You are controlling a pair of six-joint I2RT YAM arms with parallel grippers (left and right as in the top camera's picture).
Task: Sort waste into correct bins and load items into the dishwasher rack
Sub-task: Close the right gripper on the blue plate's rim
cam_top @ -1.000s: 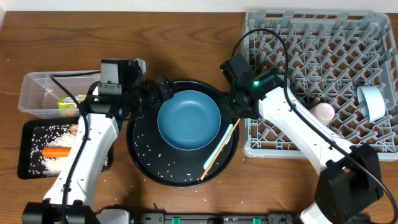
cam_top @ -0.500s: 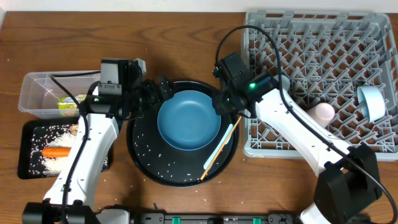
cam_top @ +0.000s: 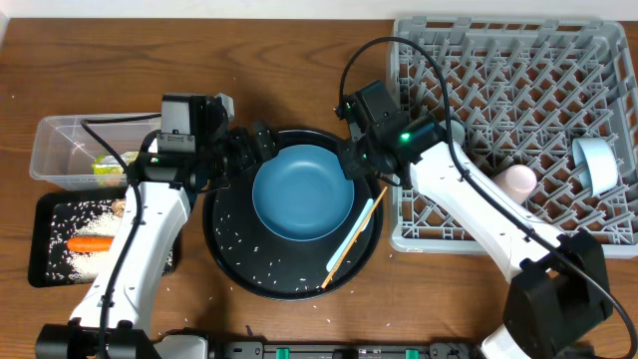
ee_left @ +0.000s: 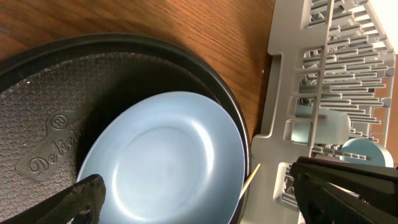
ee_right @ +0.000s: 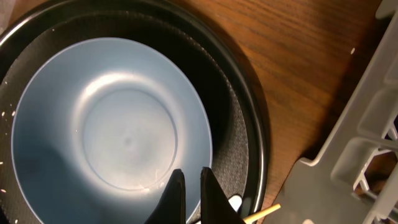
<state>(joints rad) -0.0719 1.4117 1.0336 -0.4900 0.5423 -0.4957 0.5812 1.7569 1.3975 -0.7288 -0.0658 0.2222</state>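
The desk point(cam_top: 100, 60) carries one grey rack point(cam_top: 498, 60), one round black tray point(cam_top: 214, 244) and two bins. One is a clear tub point(cam_top: 50, 150) holding a yellow-green wrapper point(cam_top: 110, 165). The other is a shallow black bin point(cam_top: 45, 269) with one carrot point(cam_top: 90, 242) on scattered rice point(cam_top: 75, 211). Three cups lie in the rack, one pink cup point(cam_top: 517, 179) and two light-blue cups point(cam_top: 596, 165). One blue plate point(cam_top: 302, 191) sits in the round tray, and the chopsticks point(cam_top: 326, 280) and one white utensil point(cam_top: 349, 237) lie along its right edge. The chopsticks read as a single line, so their count cannot be told.

The right end effector point(cam_top: 349, 165) is clenched at the plate's far right rim. Its wrist view shows the fingers point(ee_right: 177, 196) almost together over that rim; whether the rim sits between them cannot be told. The left end effector point(cam_top: 261, 140) hangs released at the plate's far left, grasping nothing. Its view shows wide-spread fingers point(ee_left: 81, 196) flanking the plate, and raised lettering on the tray floor that the overhead misses. Only the overhead shows the bins.
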